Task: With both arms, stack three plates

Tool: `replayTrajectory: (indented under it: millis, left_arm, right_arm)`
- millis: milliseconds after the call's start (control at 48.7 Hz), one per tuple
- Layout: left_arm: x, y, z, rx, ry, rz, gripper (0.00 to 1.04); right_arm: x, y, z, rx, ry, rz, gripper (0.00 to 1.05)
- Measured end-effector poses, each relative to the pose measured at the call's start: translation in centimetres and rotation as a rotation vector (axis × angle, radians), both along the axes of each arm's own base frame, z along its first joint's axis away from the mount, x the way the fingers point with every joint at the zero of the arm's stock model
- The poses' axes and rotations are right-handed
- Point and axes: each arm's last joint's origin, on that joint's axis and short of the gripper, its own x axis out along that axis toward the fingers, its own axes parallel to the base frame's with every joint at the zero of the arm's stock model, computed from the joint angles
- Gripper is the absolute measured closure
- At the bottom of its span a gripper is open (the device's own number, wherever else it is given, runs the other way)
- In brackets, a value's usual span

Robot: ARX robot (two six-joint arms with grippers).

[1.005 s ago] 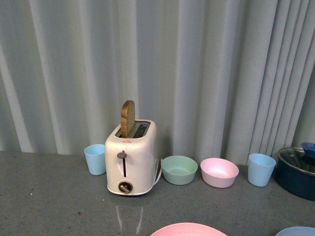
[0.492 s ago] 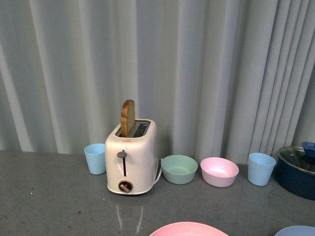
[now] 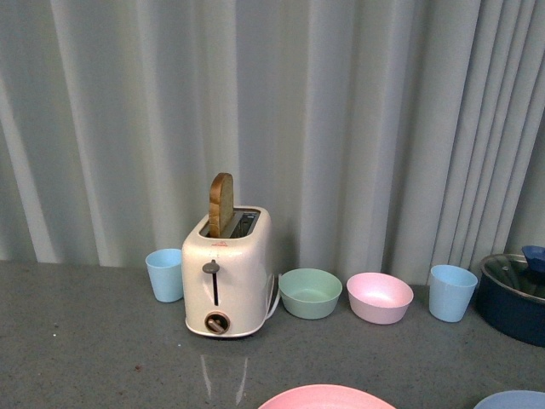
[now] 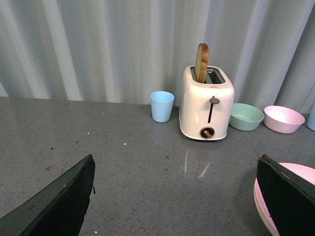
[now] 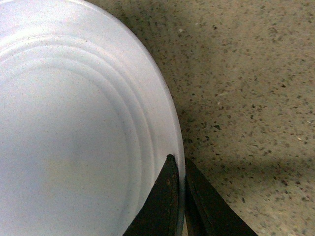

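grey counter (image 3: pixel 85 341) is stretching before pale curtains (image 3: pixel 341 128); right pincer (image 5: pixel 178 160) is clamping the rim of the light blue plate (image 5: pixel 74 137) at near right, left pincer (image 4: pixel 175 160) is gaping near the pink plate (image 4: pixel 304 172).

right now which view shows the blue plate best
Right wrist view: the blue plate fills most of it, its rim pinched by the right hand. Front view shows only a sliver of it at the bottom right. Left wrist view misses it.
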Motion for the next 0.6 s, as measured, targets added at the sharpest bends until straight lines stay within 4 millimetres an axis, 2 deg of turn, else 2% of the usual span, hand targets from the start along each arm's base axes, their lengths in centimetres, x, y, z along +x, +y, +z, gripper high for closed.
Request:
replayTrajectory:
  millis: [164, 287, 390, 492, 595]
  left_arm:
    - [0.0, 0.0, 0.0, 0.0, 0.0, 0.0, 0.07]
    - [0.0, 0.0, 0.0, 0.0, 0.0, 0.0, 0.07]
    - [0.0, 0.0, 0.0, 0.0, 0.0, 0.0, 0.07]
    - [0.0, 0.0, 0.0, 0.0, 0.0, 0.0, 0.07]
    - [0.0, 0.0, 0.0, 0.0, 0.0, 0.0, 0.07]
  right_arm:
    - [-0.9, -1.2, 1.1, -0.016, 0.028, -0.051, 1.02]
    - [-1.5, -2.6, 3.1, -0.066, 0.016, -0.107, 1.02]
    - [-1.5, -2.9, 6.6, -0.115, -0.074, -0.116, 1.02]
    - [-1.1, -2.1, 9.4, -0.118, -0.174, -0.098, 1.02]
    - [-0.1, 0.4, 13.1, -0.104, -0.311, -0.033, 1.02]
